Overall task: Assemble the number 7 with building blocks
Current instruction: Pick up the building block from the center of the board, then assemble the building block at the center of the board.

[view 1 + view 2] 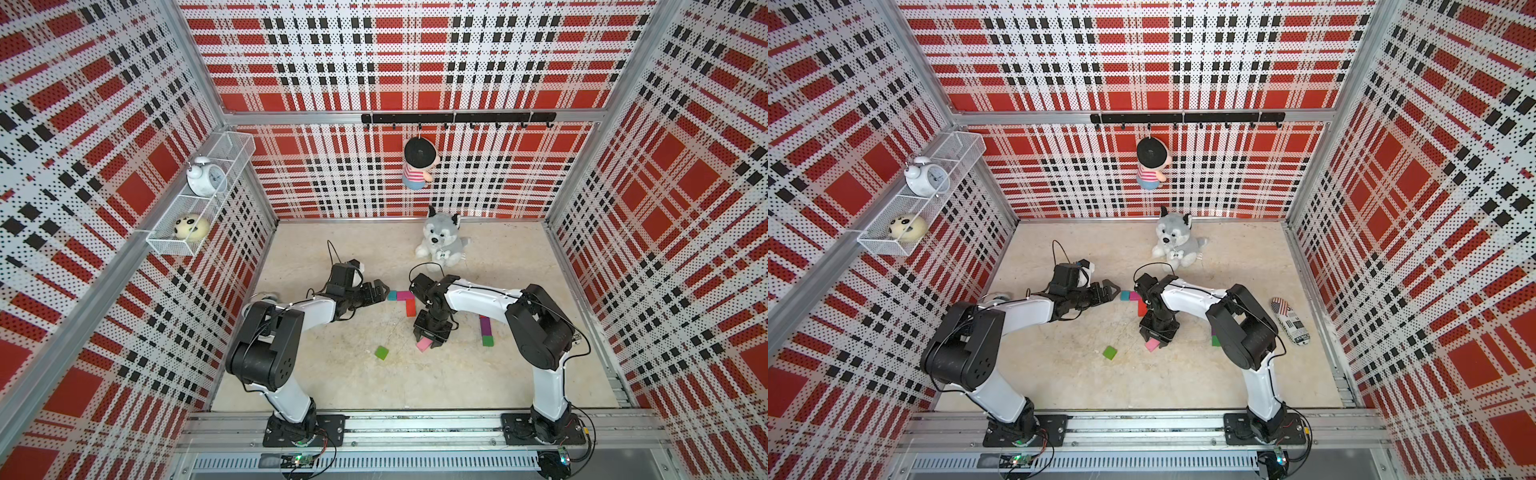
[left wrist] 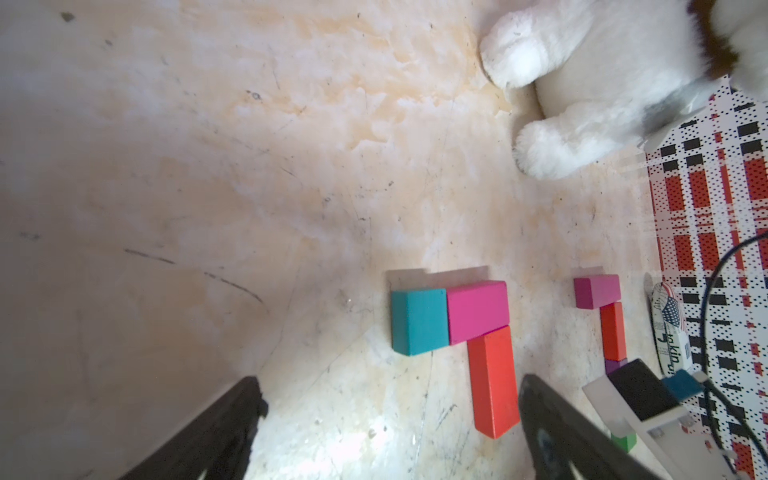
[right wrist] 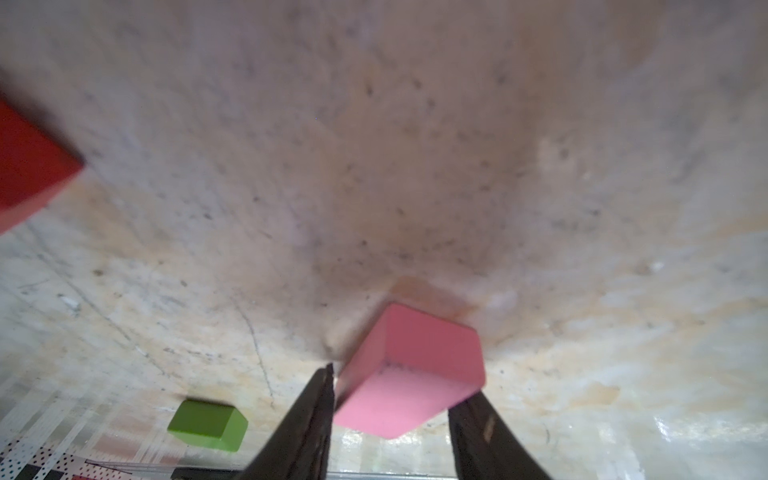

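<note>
Eyes on right pincer (image 3: 397, 390): closing on pink block (image 3: 419, 357), fingers on both sides. Block down at desk (image 1: 332, 386), just below centre in both top views; lifted or resting, cannot tell. Loose green cube (image 1: 381, 353) close by, lower left of it.

Over to left pincer (image 1: 376, 291): wide apart, nothing between, tips near teal square (image 1: 392, 295). Teal square and magenta rectangle (image 1: 405, 295) touching side by side. Red rectangle (image 1: 410, 307) runs down from magenta's right end. Column of red, purple, green further right. Husky plush (image 1: 440, 241) upper centre, well apart.
</note>
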